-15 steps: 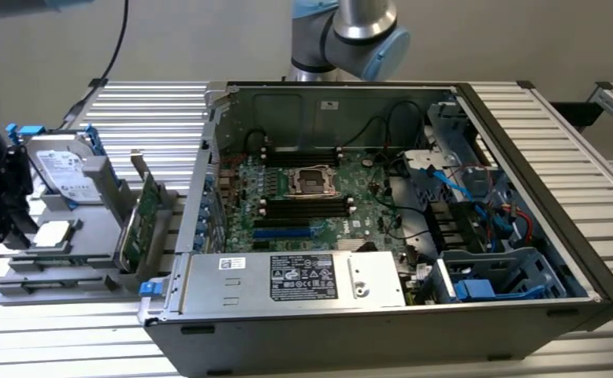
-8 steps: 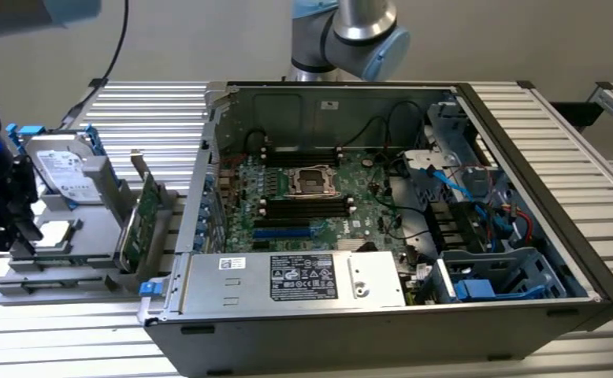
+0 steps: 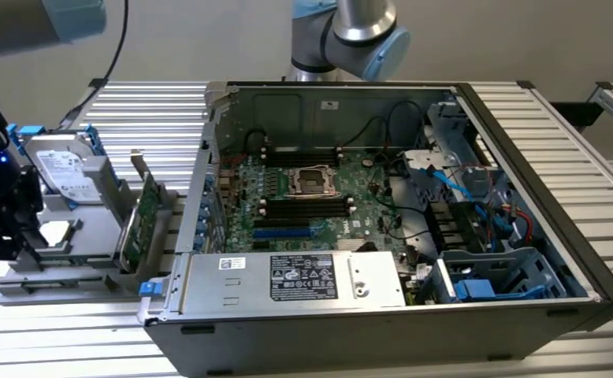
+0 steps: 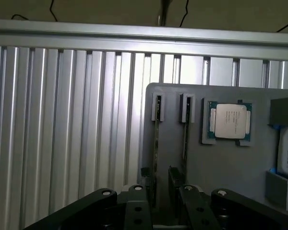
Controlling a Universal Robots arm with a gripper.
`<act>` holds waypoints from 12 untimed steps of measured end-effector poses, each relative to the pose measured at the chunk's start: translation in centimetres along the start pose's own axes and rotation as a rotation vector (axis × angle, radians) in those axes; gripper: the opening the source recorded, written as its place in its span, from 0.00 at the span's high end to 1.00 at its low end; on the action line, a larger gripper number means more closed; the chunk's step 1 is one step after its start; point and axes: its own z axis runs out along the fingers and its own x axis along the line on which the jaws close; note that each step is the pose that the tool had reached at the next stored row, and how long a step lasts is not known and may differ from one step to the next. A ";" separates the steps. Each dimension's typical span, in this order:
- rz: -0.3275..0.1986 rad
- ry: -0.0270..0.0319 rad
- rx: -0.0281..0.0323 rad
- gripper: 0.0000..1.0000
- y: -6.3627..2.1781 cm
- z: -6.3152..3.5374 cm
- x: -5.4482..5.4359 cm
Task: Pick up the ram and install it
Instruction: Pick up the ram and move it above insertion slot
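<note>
Wrist view: the black two-fingered gripper (image 4: pixel 161 203) is spread open and holds nothing. The thin green ram stick (image 4: pixel 156 139) stands edge-on in the grey plastic parts tray (image 4: pixel 221 182), in line with the gap between the jaws, its near end hidden behind them.

Exterior view: the dark metal computer case (image 3: pixel 391 335) lies open in the middle. Its long black memory slots (image 3: pixel 306 209) look empty, so both pickup and installation remain undone.

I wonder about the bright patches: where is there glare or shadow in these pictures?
Exterior view: the ribbed table glares pale, the case is dim inside. Wrist view: light streaks the table's ribs, the chip glints, the tool is dark.
</note>
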 end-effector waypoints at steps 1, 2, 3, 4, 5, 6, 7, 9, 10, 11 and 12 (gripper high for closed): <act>0.000 0.0000 0.0000 0.70 -0.01 0.18 0.0; 0.000 -0.0001 0.0001 0.70 -0.02 0.36 0.1; 0.000 0.0000 0.0000 0.70 -0.03 0.54 0.1; 0.000 0.0001 -0.0001 0.70 -0.04 0.71 0.1; 0.000 0.0000 0.0000 0.70 -0.06 0.90 0.2; 0.000 0.0000 0.0000 0.70 -0.07 1.10 0.2; 0.000 0.0001 -0.0001 0.70 -0.08 1.27 0.2; 0.000 0.0001 -0.0001 0.70 -0.11 1.63 0.3; 0.000 0.0000 0.0000 0.70 -0.12 1.81 0.3; 0.000 0.0000 0.0000 0.70 -0.14 2.00 0.3; 0.000 0.0000 0.0000 0.70 -0.16 2.18 0.3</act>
